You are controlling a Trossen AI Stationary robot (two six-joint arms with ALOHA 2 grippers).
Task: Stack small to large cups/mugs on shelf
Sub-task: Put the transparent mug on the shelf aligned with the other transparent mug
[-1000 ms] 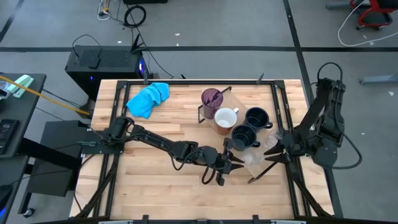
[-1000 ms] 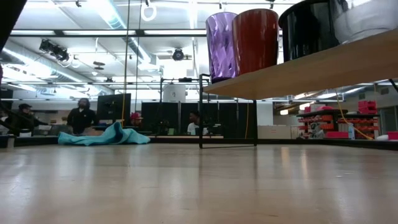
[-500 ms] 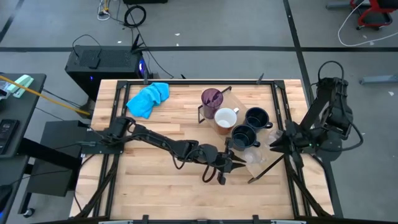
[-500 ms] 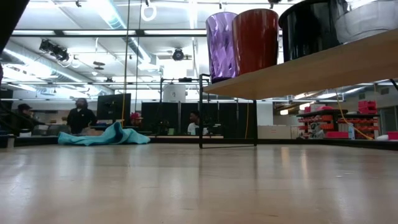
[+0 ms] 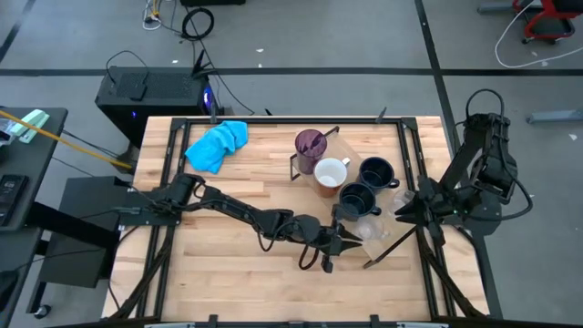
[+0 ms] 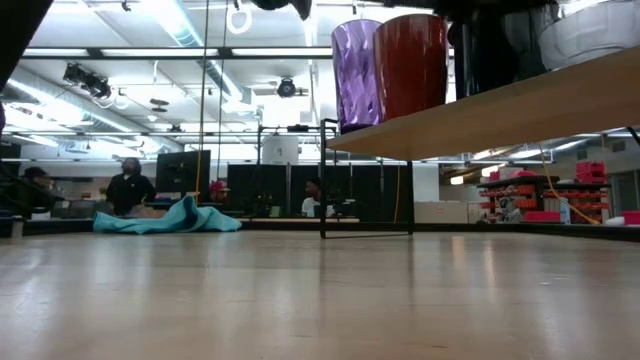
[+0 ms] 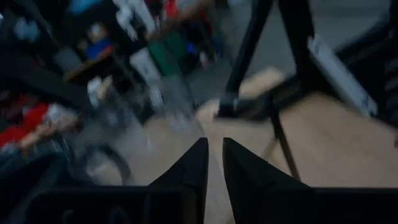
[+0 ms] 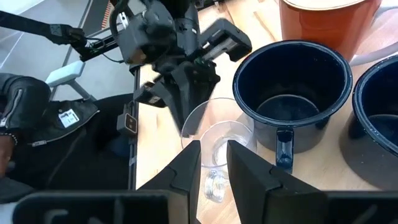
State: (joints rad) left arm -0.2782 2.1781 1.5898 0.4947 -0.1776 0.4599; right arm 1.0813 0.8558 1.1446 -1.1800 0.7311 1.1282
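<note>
The shelf (image 5: 393, 239), a light board on a black wire frame, runs slantwise at the table's right. On it stand the purple tumbler (image 5: 310, 144), the white mug (image 5: 330, 173), two navy mugs (image 5: 375, 173) (image 5: 355, 198) and a clear glass (image 5: 369, 230). My left gripper (image 5: 344, 241) is shut, just left of that glass. In the right wrist view its fingers (image 8: 186, 102) reach the glass (image 8: 217, 140). My right gripper (image 5: 399, 212) is part open, right of the glass, its fingers (image 8: 186, 168) short of it. A second glass is by my right gripper's fingers. My left gripper's shut fingers come slanting down from the table's left at the clear glass's rim (image 8: 185, 124). I cannot tell whether they touch it. The glass stands upright on the shelf.
A bright blue cloth (image 5: 217, 144) lies at the table's far left. The near left of the tabletop (image 5: 228, 273) is bare wood. Black rails (image 5: 414, 164) border the table. In the low view, people sit in the room behind, and the shelf board (image 6: 520, 110) stands raised on its frame.
My right gripper has drawn back from the clear glass toward the table's right edge, then kept still. My left gripper has crept toward the glass, and a dark shape now hides the navy mug in the low view. The cups have stayed in place.
</note>
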